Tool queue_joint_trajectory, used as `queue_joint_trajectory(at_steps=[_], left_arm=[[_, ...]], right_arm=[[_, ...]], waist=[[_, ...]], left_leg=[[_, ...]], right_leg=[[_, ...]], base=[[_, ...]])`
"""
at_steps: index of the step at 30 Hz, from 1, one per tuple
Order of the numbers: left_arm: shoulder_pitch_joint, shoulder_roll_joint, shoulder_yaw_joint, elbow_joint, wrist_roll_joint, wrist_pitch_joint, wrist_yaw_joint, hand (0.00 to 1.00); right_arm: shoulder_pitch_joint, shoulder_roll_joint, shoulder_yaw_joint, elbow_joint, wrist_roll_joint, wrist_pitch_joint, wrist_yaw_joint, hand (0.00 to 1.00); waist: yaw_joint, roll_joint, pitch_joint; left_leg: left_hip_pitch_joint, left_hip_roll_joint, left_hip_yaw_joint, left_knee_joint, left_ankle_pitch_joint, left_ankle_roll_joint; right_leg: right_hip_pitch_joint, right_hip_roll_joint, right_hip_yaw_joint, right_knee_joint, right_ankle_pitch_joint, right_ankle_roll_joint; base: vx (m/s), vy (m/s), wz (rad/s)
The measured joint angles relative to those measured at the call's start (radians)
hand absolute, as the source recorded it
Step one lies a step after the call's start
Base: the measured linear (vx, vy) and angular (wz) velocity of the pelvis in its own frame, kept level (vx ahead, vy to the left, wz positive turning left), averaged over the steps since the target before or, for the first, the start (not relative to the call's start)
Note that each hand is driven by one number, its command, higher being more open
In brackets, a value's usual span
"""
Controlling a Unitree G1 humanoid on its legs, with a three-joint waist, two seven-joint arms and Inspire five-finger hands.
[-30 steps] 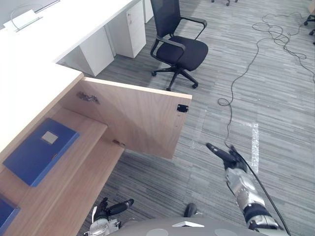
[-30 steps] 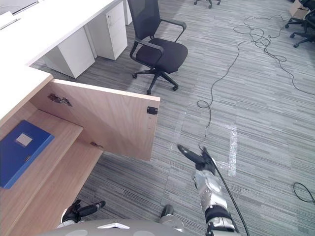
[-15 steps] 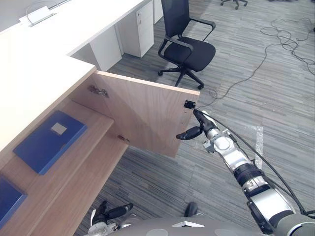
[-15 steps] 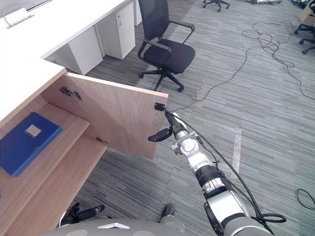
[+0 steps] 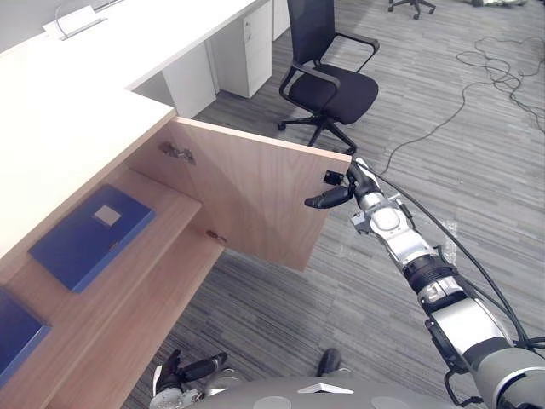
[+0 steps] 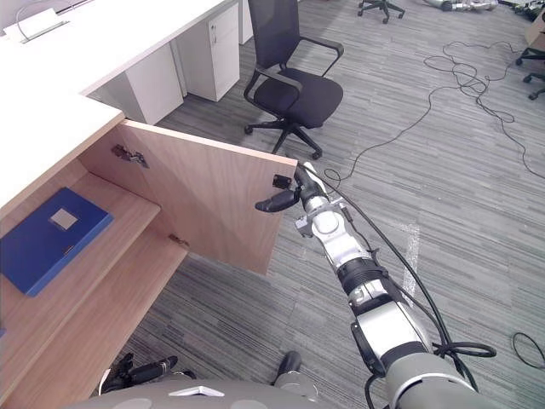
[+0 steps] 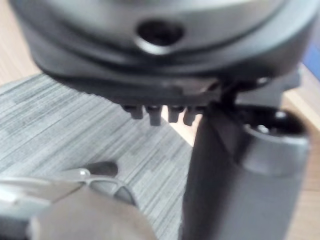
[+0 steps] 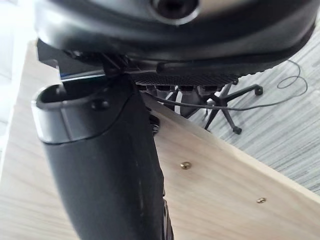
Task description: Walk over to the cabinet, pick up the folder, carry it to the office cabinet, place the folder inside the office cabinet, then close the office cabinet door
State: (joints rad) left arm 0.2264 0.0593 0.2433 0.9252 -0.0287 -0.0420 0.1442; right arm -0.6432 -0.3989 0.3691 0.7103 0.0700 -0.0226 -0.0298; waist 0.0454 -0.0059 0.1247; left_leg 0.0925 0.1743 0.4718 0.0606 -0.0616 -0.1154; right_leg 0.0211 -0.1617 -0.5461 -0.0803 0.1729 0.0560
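Note:
A blue folder with a pale label lies flat on the upper shelf inside the open wooden office cabinet. The cabinet door stands swung out over the carpet. My right hand is at the door's free edge beside the black latch. Its thumb lies straight across the door's inner face, and its fingers reach past the edge on the outer side. In the right wrist view the thumb lies flat against the wood. My left hand hangs low by the cabinet's front, relaxed and holding nothing.
A second blue item lies on the shelf at the near left. A black office chair stands beyond the door, next to white desk drawers. Loose cables trail over the grey carpet to the right.
My right arm has risen from low over the carpet to the door's free edge, and its thumb now lies on the inner face. The camera has shifted. The folder stays on the shelf.

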Motion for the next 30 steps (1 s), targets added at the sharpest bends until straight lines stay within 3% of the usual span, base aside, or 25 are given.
queue_joint_trajectory(at_steps=[2, 5, 8, 9, 14, 16, 20, 24, 30], left_arm=[[0.001, 0.000, 0.003, 0.002, 0.000, 0.000, 0.000, 1.00], [0.007, -0.001, 0.014, 0.017, 0.000, 0.000, 0.000, 1.00], [0.006, 0.000, 0.042, 0.038, 0.000, -0.002, -0.001, 1.00], [-0.003, 0.001, 0.048, 0.047, 0.000, -0.005, -0.001, 1.00], [-0.022, 0.017, 0.055, 0.072, 0.002, -0.006, 0.000, 1.00], [-0.037, 0.018, 0.070, 0.078, 0.002, -0.006, 0.000, 1.00], [-0.034, 0.028, 0.138, 0.078, 0.002, -0.010, 0.009, 1.00], [-0.016, 0.033, 0.247, 0.077, 0.001, -0.005, 0.033, 1.00], [-0.012, 0.052, 0.243, 0.078, 0.001, -0.005, 0.040, 1.00]], right_arm=[[-0.008, -0.035, 0.055, -0.017, 0.037, 0.000, 0.004, 1.00], [-0.011, -0.191, 0.277, -0.149, 0.065, -0.001, 0.054, 1.00], [-0.108, -0.354, 0.554, -0.316, 0.052, -0.016, 0.163, 1.00], [-0.152, -0.405, 0.649, -0.388, 0.036, -0.051, 0.221, 1.00], [-0.184, -0.411, 0.803, -0.587, -0.028, -0.114, 0.368, 1.00], [-0.185, -0.385, 0.849, -0.608, -0.038, -0.121, 0.415, 1.00], [-0.189, -0.382, 1.061, -0.700, -0.065, -0.131, 0.575, 1.00], [-0.200, -0.421, 1.075, -0.775, -0.033, -0.134, 0.627, 1.00], [-0.199, -0.463, 1.003, -0.796, 0.024, -0.132, 0.562, 1.00]], waist=[[0.003, -0.001, 0.001], [0.000, -0.001, 0.000], [-0.021, -0.003, -0.001], [-0.022, -0.007, -0.003], [-0.013, -0.032, -0.039], [0.002, -0.040, -0.049], [0.038, -0.068, -0.075], [0.033, -0.091, -0.086], [0.038, -0.113, -0.103]], left_leg=[[-0.009, 0.010, -0.003, 0.008, -0.001, 0.001], [-0.014, 0.023, -0.005, 0.014, 0.000, -0.002], [-0.014, 0.049, -0.002, 0.025, -0.001, -0.012], [-0.014, 0.059, -0.003, 0.024, 0.002, -0.017], [-0.037, 0.081, -0.015, 0.022, 0.013, -0.025], [-0.043, 0.082, -0.028, 0.015, 0.022, -0.025], [-0.063, 0.076, -0.054, -0.015, 0.049, -0.030], [-0.064, 0.067, -0.064, -0.033, 0.071, -0.031], [-0.068, 0.066, -0.071, -0.052, 0.075, -0.025]], right_leg=[[-0.004, 0.004, 0.001, 0.000, 0.000, 0.000], [-0.006, 0.020, 0.008, 0.000, 0.000, -0.001], [-0.006, 0.043, 0.026, 0.000, -0.005, -0.007], [-0.007, 0.054, 0.029, -0.004, -0.009, -0.013], [-0.024, 0.076, 0.024, -0.005, -0.023, -0.032], [-0.025, 0.077, 0.011, -0.005, -0.026, -0.036], [-0.038, 0.077, -0.019, -0.005, -0.028, -0.038], [-0.038, 0.072, -0.031, 0.000, -0.028, -0.038], [-0.041, 0.068, -0.037, -0.005, -0.031, -0.039]], base=[[-0.06, 0.024, 0.04], [-0.04, 0.018, -0.05], [-0.02, 0.000, -0.12], [-0.05, -0.007, -0.07], [-0.02, 0.009, 0.03], [0.01, 0.021, 0.20], [0.04, 0.075, 0.21], [0.03, 0.069, 0.11], [-0.01, 0.087, 0.04]])
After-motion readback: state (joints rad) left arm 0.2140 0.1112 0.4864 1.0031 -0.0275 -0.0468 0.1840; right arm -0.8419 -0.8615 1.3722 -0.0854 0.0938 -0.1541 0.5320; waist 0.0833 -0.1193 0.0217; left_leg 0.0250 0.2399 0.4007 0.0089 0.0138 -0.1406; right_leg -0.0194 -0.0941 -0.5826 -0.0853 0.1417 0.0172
